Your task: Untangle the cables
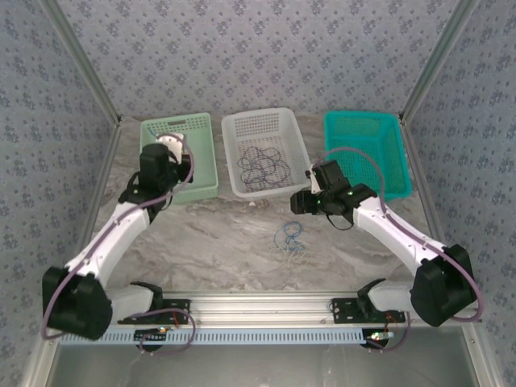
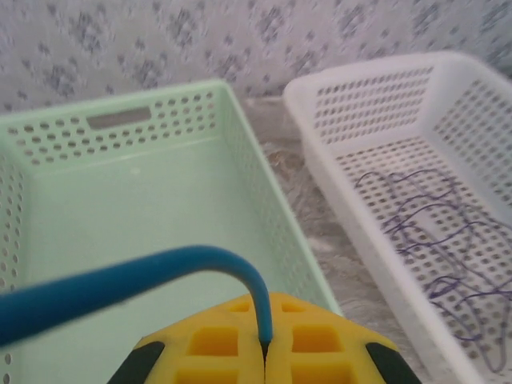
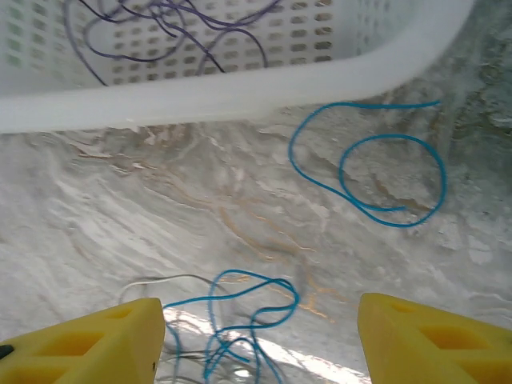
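My left gripper [image 2: 264,344] hangs over the pale green basket [image 2: 120,128], its yellow jaws shut on a blue cable [image 2: 160,276] that arcs away to the left. In the top view that gripper [image 1: 169,141] sits above the green basket [image 1: 201,165]. My right gripper [image 3: 260,340] stands open low over the table, with a small tangle of blue cable [image 3: 248,308] and a pale white cable [image 3: 160,280] below it. A separate blue cable [image 3: 368,172] lies curled by the white basket [image 3: 240,88]. Dark cables [image 1: 266,165] lie tangled inside the white basket [image 1: 262,117].
A teal basket [image 1: 367,149] stands at the back right. All three baskets line the back of the marble table. The enclosure's patterned walls close in at left, right and behind. The blue tangle [image 1: 289,238] lies on open table in front of the white basket.
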